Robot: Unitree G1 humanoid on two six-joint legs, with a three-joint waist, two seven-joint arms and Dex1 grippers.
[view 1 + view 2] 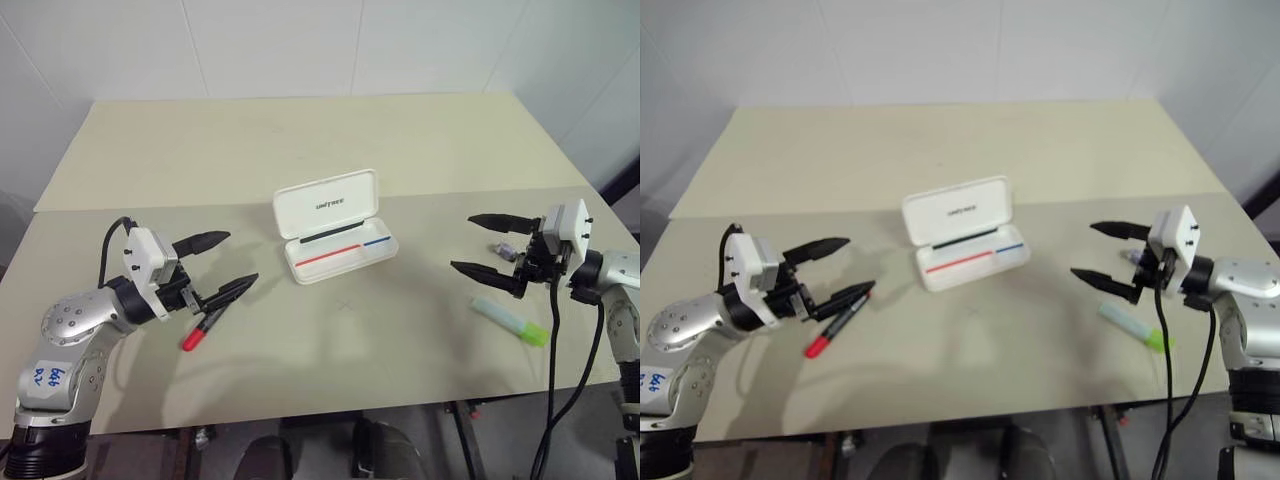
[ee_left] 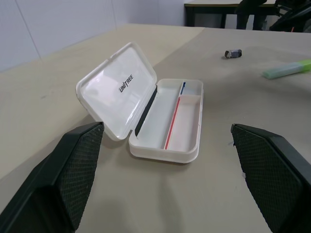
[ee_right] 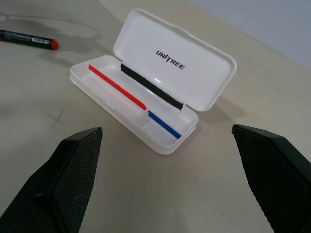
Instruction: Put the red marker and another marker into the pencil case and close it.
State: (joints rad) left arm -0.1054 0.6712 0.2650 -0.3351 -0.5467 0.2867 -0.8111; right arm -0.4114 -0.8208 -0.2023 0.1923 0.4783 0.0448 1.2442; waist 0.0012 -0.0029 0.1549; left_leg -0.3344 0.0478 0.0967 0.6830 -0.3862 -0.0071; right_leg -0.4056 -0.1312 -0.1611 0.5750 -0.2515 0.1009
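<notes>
The white pencil case (image 1: 335, 238) lies open in the middle of the table, lid tilted back, its tray holding no marker. The red marker (image 1: 201, 329), black with a red cap, rests on the table at the left, just below my left gripper (image 1: 218, 264), which hovers open with its fingers spread and nothing between them. The mint-green highlighter with a yellow-green cap (image 1: 510, 320) lies at the right, just below my right gripper (image 1: 490, 246), also open and holding nothing. Both wrist views look straight at the case (image 2: 165, 119) (image 3: 150, 97).
A small purple-grey stubby piece (image 1: 503, 250) lies on the table beside the right gripper's fingers. A faint cross mark (image 1: 346, 305) sits in front of the case. The table (image 1: 300, 140) stretches bare behind the case; walls stand beyond its far edge.
</notes>
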